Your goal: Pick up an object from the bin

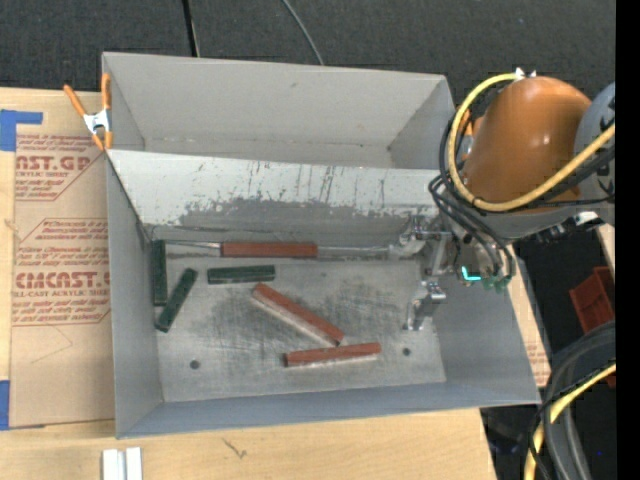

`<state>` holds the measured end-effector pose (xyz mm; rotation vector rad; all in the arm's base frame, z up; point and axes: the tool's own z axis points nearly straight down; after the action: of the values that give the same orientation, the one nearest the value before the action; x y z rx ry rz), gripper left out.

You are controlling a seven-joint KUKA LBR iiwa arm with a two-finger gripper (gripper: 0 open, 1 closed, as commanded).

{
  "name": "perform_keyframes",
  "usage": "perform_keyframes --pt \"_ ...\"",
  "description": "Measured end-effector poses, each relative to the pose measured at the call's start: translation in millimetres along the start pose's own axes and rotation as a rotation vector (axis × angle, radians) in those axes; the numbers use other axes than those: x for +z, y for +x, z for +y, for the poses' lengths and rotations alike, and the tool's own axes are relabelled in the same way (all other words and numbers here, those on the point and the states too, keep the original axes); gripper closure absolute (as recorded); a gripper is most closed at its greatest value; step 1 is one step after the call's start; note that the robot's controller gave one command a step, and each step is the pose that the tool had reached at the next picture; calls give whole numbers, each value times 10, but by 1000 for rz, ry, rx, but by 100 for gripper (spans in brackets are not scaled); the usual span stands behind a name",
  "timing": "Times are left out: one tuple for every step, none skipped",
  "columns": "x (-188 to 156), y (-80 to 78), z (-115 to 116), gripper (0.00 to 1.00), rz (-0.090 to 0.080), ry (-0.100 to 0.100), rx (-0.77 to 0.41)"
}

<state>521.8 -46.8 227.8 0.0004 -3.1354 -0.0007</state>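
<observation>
The gripper point(424, 306), open or closed cannot be told, hangs over bare floor at the right of the bin point(300, 118), near a flat red-brown stick point(332, 354) at front centre, probably light and rigid, best pinched across its middle.

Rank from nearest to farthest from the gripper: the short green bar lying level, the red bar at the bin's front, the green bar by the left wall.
1. Front red bar, lying just left of the gripper.
2. Short green bar, left of centre.
3. Left-wall green bar, at the far left side.
</observation>
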Motion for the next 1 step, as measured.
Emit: perform_keyframes --pt "-37 -16 1 0 -8 1 -1"
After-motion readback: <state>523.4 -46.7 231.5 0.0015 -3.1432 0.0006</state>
